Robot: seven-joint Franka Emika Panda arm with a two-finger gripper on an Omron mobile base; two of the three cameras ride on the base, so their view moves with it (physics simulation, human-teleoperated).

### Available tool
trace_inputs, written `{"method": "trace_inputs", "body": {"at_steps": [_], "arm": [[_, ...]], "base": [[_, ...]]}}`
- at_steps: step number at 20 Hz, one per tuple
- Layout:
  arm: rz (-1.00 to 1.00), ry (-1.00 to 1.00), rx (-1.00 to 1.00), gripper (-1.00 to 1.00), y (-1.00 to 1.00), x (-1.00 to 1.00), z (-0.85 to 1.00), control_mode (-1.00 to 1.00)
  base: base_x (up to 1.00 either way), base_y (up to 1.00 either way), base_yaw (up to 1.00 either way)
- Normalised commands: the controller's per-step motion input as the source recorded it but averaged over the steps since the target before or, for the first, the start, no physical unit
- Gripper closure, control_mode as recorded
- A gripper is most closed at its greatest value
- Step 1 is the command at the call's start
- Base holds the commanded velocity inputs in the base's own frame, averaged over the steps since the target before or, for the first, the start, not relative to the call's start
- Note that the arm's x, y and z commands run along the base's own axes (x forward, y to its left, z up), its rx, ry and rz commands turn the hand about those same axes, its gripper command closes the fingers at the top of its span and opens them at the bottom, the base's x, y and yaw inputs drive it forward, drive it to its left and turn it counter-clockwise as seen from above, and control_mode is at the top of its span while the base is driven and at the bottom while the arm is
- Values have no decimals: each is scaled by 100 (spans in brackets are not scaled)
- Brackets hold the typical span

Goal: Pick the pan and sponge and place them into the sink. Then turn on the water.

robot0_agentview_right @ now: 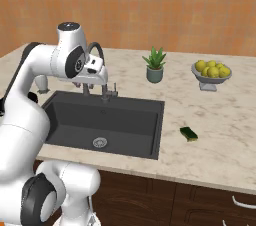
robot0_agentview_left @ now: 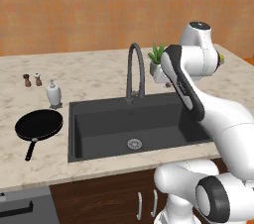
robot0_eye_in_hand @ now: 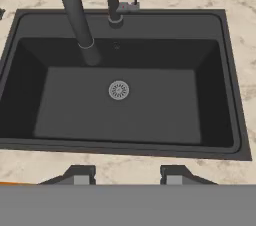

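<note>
Gripper (robot0_eye_in_hand: 127,176): fingers apart, nothing btwn them; hangs high over sink (robot0_eye_in_hand: 227,70), looking down at drain (robot0_eye_in_hand: 118,90).
Sink: basin bare, no water from faucet (robot0_agentview_left: 134,69).
Pan (robot0_agentview_left: 38,124): on counter (robot0_agentview_left: 94,77) just left of sink, handle toward front edge, soap bottle (robot0_agentview_left: 54,94) close behind.
Sponge (robot0_agentview_right: 188,133): on counter right of sink, well apart from pan.
Step, by judgement: neither item picked yet; pan likely first. Swing arm left, come down on handle w/ jaws across it, avoid bottle.
Hard to tell: fingertips cut off at hand-view bottom; sponge tiny, green side up.
</note>
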Motion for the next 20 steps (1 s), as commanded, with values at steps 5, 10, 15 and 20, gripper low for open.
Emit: {"method": "trace_inputs", "body": {"at_steps": [5, 10, 15, 20], "arm": [[0, -4, 0, -100, 27, -17, -2, -100], [1, -1, 0, -100, 89, -19, -18, -100], [6, 0, 2, -100, 96, -16, -33, -100], [7, 0, 2, -100, 97, -4, -40, -100]], "base": [[0, 0, 0], [0, 0, 0], [0, 0, 0], [0, 0, 0]]}}
